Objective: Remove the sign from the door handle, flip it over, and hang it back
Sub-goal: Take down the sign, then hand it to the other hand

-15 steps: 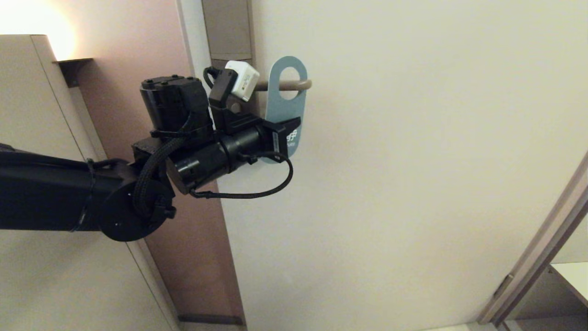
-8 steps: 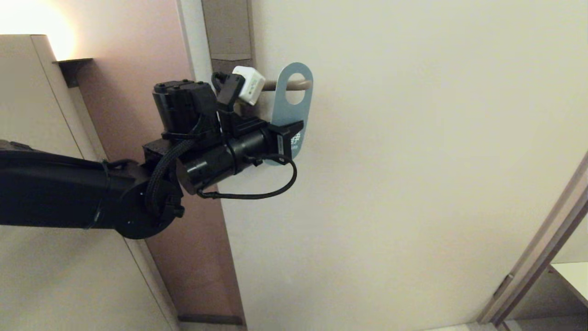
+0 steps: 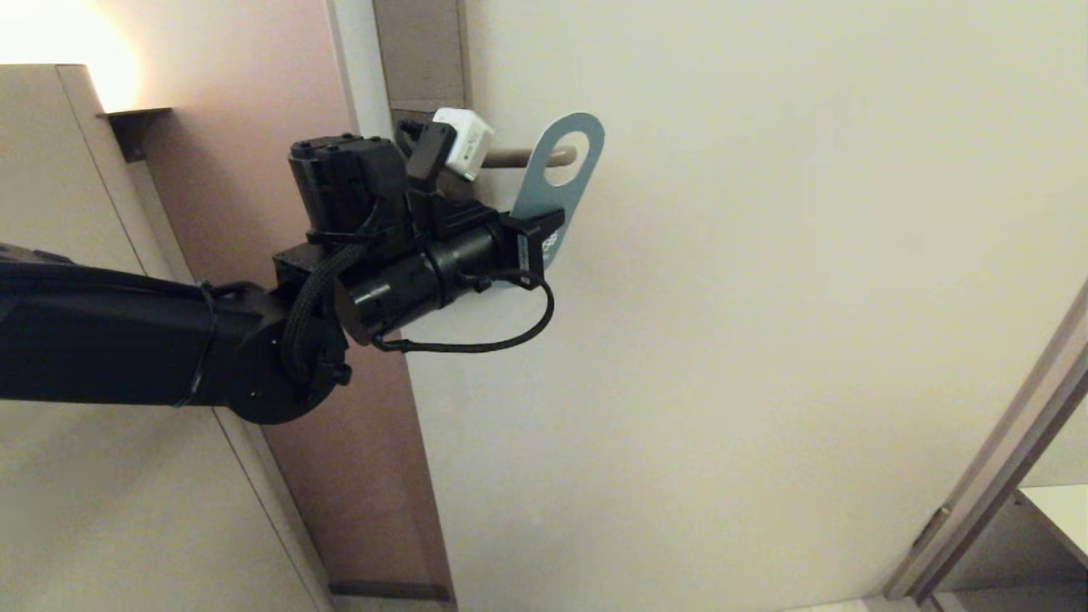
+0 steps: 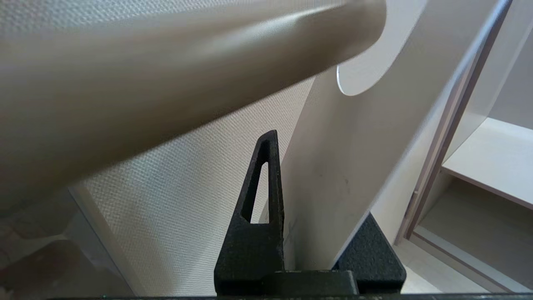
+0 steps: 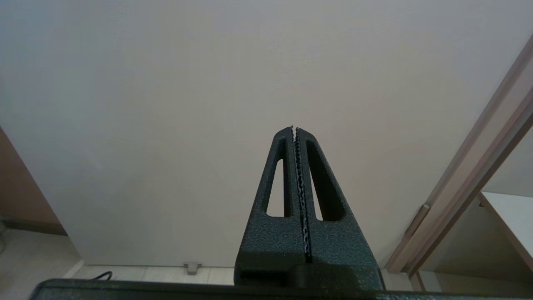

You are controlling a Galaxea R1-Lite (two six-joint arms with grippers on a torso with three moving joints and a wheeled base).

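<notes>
1. The left arm reaches in from the left side, raised and extended forward.
2. Its left end effector [image 3: 540,246] is clamped shut on a thin flat card.
3. The right end effector [image 5: 295,130] has its fingers pressed together, empty.

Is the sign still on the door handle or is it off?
Still on, barely. The handle's rounded tip still pokes through the sign's oval hole, and the left end effector pinches its tilted lower end.

Hotel room: hanger sign [image 3: 561,183] on door handle [image 3: 531,156]
</notes>
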